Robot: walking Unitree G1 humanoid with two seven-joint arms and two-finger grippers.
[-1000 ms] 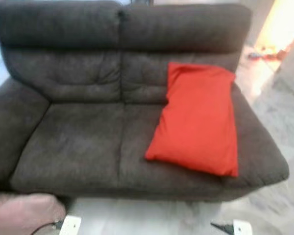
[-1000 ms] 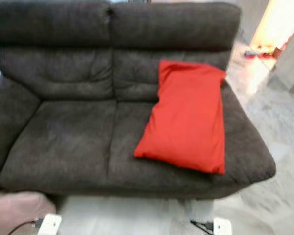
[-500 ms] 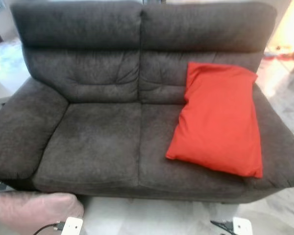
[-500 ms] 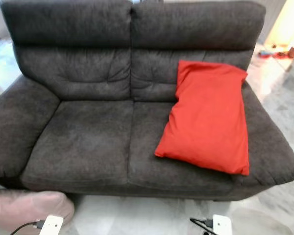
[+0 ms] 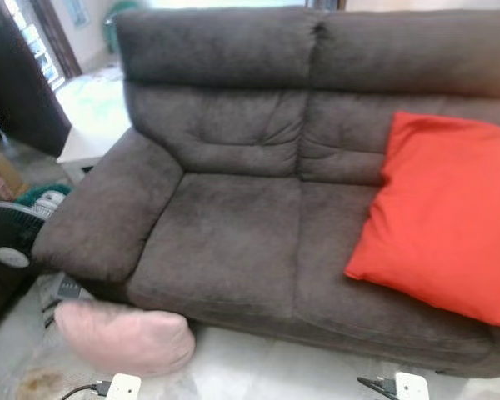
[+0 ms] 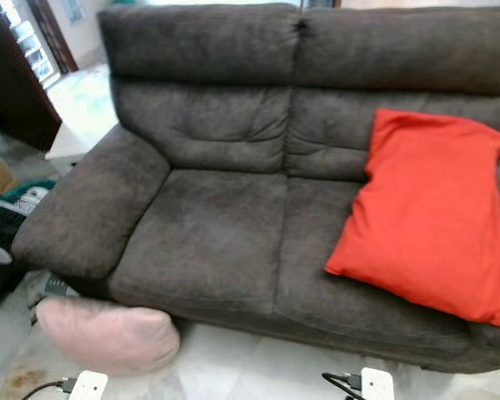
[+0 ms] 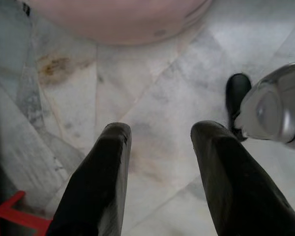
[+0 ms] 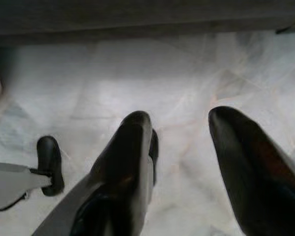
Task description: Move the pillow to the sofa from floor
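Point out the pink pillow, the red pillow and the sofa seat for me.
pink pillow (image 5: 127,336), left eye view, middle of its top, on the floor.
red pillow (image 6: 429,225), right eye view, centre of its face.
sofa (image 5: 225,242), left eye view, bare left seat cushion.

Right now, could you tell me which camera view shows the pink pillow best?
The left eye view: the pink pillow lies whole on the floor against the sofa front. The right eye view shows it too, nearer the corner. The left wrist view catches just its lower edge beyond the open left gripper.
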